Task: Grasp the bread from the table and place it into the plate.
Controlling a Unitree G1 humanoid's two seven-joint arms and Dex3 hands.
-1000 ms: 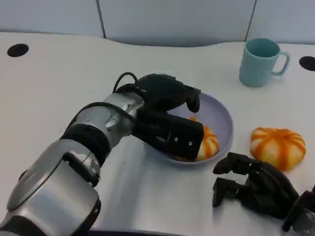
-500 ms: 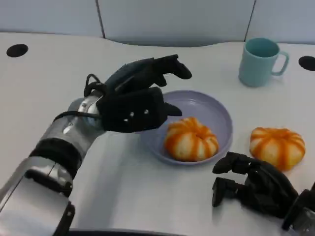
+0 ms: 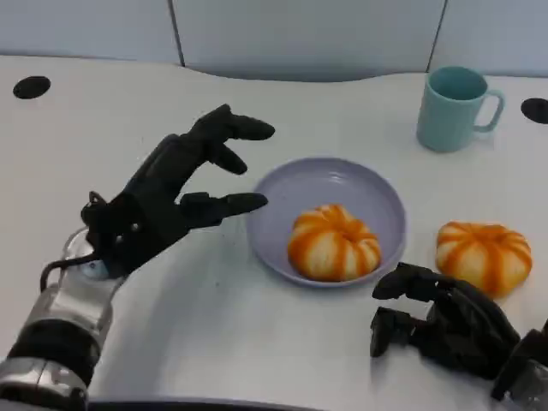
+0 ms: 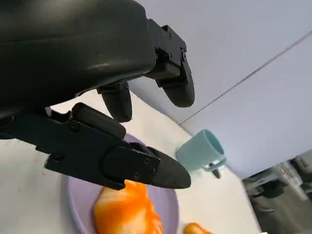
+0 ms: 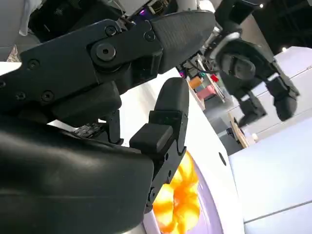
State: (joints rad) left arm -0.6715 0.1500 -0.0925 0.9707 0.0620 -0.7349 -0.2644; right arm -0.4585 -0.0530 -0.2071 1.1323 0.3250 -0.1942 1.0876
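Note:
An orange-and-white striped bread (image 3: 333, 243) lies in the lavender plate (image 3: 377, 193), toward its near side; the left wrist view shows the bread (image 4: 124, 212) on the plate (image 4: 80, 204) too. A second striped bread (image 3: 483, 255) rests on the table right of the plate. My left hand (image 3: 167, 193) hovers left of the plate, fingers spread and holding nothing. My right hand (image 3: 445, 330) sits low near the table's front edge, just below the second bread, fingers curled in with nothing between them. The right wrist view shows a bread (image 5: 178, 200) past my fingers (image 5: 163, 122).
A light blue mug (image 3: 454, 107) stands at the back right, and the left wrist view shows the mug (image 4: 200, 151) beyond the plate. Dark round holes (image 3: 31, 86) mark the table's far left and far right (image 3: 535, 109). White tabletop (image 3: 103, 137) lies behind my left hand.
My left hand let go of the bread in the plate, rose, and drew back to the left and toward me. The right hand stayed put.

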